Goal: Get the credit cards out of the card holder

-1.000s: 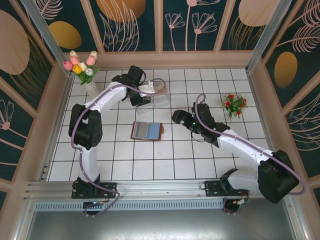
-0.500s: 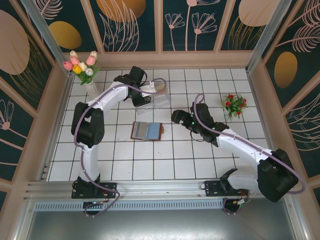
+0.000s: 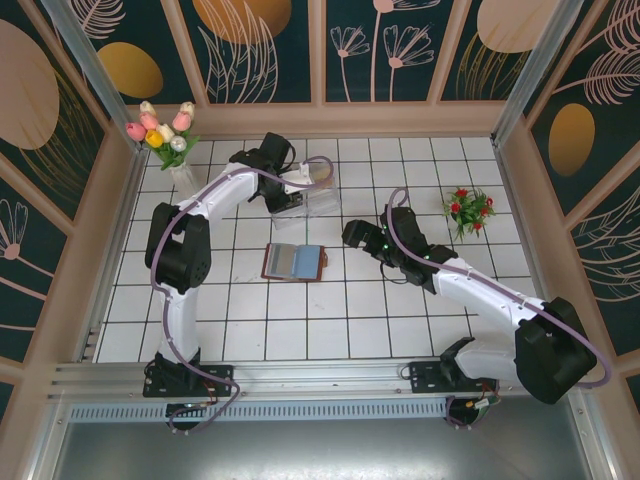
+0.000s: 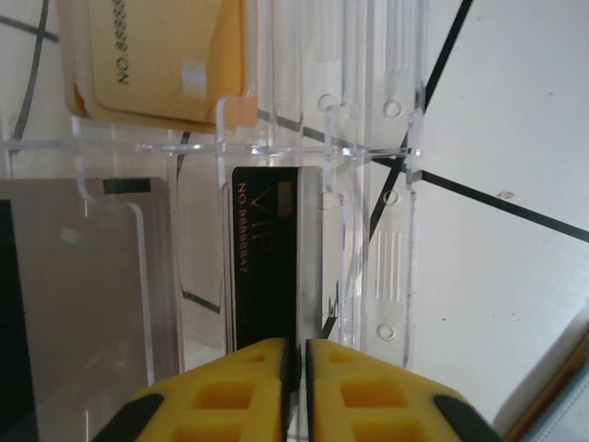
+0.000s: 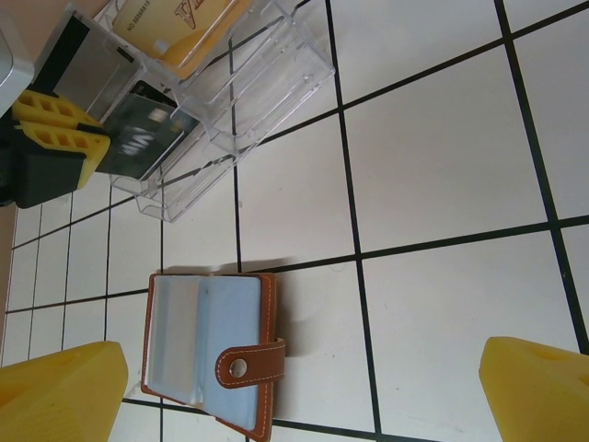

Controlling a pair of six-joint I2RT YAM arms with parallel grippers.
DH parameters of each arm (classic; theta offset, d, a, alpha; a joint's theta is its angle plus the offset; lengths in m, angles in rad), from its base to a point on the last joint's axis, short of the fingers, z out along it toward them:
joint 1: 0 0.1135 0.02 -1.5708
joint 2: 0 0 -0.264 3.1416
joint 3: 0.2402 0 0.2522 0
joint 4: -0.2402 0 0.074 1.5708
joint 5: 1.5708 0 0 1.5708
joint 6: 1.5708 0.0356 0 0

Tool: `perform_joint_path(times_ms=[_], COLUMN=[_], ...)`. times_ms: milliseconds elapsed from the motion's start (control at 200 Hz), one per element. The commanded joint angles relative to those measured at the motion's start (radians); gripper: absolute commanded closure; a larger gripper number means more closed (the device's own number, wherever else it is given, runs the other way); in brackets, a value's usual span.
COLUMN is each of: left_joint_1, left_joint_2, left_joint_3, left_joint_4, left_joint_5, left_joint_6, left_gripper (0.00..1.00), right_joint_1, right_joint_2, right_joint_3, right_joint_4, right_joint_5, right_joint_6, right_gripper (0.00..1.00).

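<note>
Pinching a black card (image 4: 267, 249) inside the tray (image 4: 386, 230), the left gripper (image 4: 296, 344) could drag it out if release snags; the right gripper (image 5: 299, 387) gapes near the holder (image 5: 207, 341), unfolded on the tiles (image 5: 442, 166).

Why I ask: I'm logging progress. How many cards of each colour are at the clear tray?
Gold card: 1, perhaps another beneath it
Grey card: 1
Black card: 1
Total: 3 clearly seen
</note>
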Motion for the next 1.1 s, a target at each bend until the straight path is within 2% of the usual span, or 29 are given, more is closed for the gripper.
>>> perform_joint_path(times_ms=[0,165,305,460,631,756,816,861,946,1001,1096], left_joint_1=[0.006,0.006,0.006,0.006,0.007,0.006,0.006,0.006,0.006,0.006,0.008], left_joint_2=[-0.001,-0.032,-0.094,-0.249,-0.487,-0.64,-0.7,-0.738,-0.81,-0.849,-0.905], left_joint_3=[0.02,0.025,0.017,-0.096,-0.356,-0.552,-0.625,-0.677,-0.756,-0.807,-0.879], left_joint_4=[-0.005,0.0,0.033,0.138,0.416,0.616,0.684,0.718,0.745,0.744,0.737], left_joint_5=[-0.024,-0.017,0.015,0.075,0.097,0.093,0.074,0.036,-0.077,-0.191,-0.286], left_joint_6=[-0.011,-0.014,-0.074,-0.26,-0.493,-0.711,-0.796,-0.862,-0.965,-1.043,-1.105], left_gripper=[0.81,0.78,0.7,0.62,0.58,0.52,0.49,0.43,0.33,0.27,0.25], right_joint_1=[0.009,0.01,0.015,0.038,0.108,0.17,0.199,0.22,0.253,0.268,0.293], right_joint_2=[0.011,0.01,0.013,0.027,0.085,0.167,0.217,0.259,0.336,0.384,0.463], right_joint_3=[0.013,0.012,0.014,0.026,0.101,0.181,0.227,0.261,0.324,0.367,0.445], right_joint_4=[-0.006,-0.002,0.002,0.008,-0.017,-0.044,-0.057,-0.074,-0.092,-0.116,-0.165], right_joint_5=[0.012,0.011,0.011,0.012,0.041,0.05,0.051,0.056,0.058,0.059,0.07], right_joint_6=[0.012,0.014,0.012,0.005,0.019,0.05,0.057,0.069,0.078,0.089,0.1], right_gripper=[0.01,0.01,0.01,0.01,0.03,0.1,0.13,0.16,0.21,0.23,0.28])
